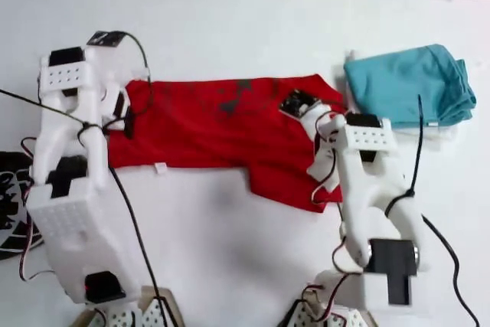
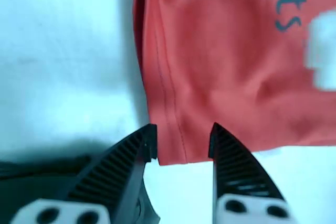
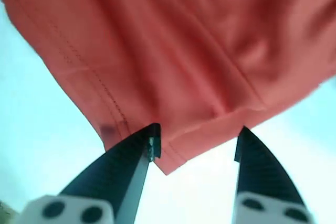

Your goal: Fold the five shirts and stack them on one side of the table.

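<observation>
A red shirt [image 1: 214, 128] lies stretched across the middle of the white table [image 1: 230, 28], folded into a long band with a flap hanging toward the front at its right end. My left gripper [image 2: 182, 139] is open, and its fingers straddle the hemmed corner of the red shirt [image 2: 220, 66]. In the high view the left gripper [image 1: 122, 119] sits at the shirt's left edge. My right gripper [image 3: 198, 142] is open too, with a corner of the red shirt [image 3: 173, 61] between its fingers. It stands at the shirt's right end [image 1: 321, 124]. A folded teal shirt [image 1: 406, 86] rests at the far right.
The teal shirt lies on a white folded layer [image 1: 448, 129]. A dark printed garment [image 1: 11, 197] sits at the left edge beside the left arm's base. Cables run over both arms. Bare table stretches along the back and in front of the red shirt.
</observation>
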